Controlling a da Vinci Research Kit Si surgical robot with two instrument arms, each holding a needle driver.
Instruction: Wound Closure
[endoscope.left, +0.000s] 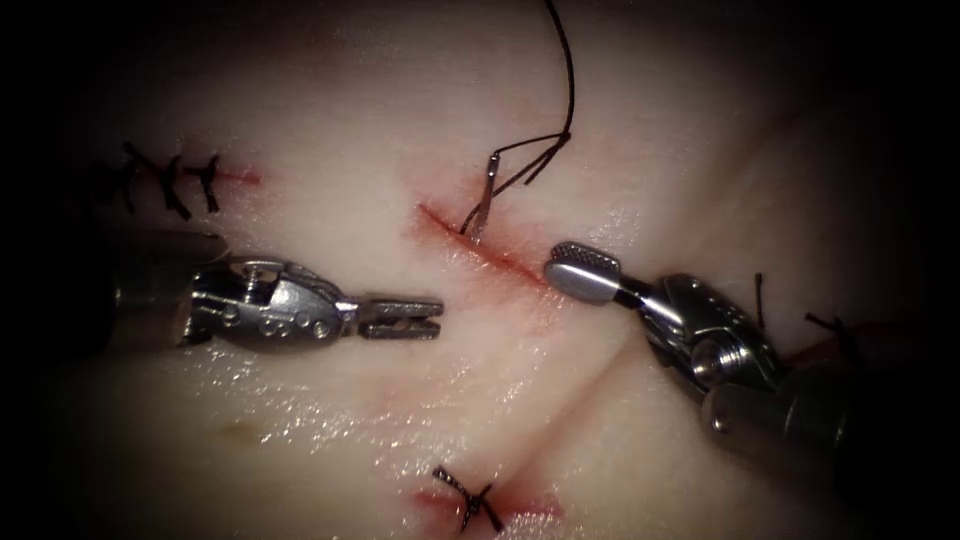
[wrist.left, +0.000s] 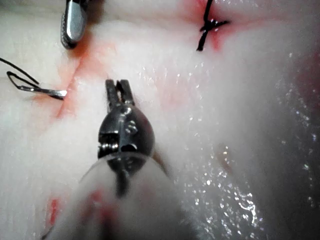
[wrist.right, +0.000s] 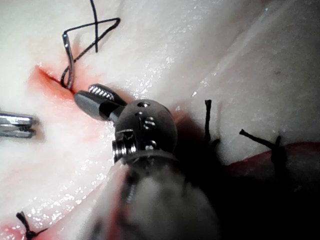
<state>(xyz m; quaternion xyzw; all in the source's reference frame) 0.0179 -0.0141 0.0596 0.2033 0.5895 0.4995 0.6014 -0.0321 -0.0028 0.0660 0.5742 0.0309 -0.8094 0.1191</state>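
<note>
The needle (endoscope.left: 483, 198) stands in the cut (endoscope.left: 480, 250) of the tissue (endoscope.left: 330, 420), thread (endoscope.left: 560, 70) trailing upward. The left tool (endoscope.left: 428, 318), slightly parted, and right tool (endoscope.left: 575, 268), open, flank it, both empty.

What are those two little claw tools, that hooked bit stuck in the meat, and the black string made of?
Left tool and right tool: likely polished steel, judging by silvery glints and ridged jaws; both hold nothing. The needle, standing in the tissue at the cut, looks like thin bright metal. The thread trailing from it appears dark, matte, fine filament; exact fibre unclear.
</note>
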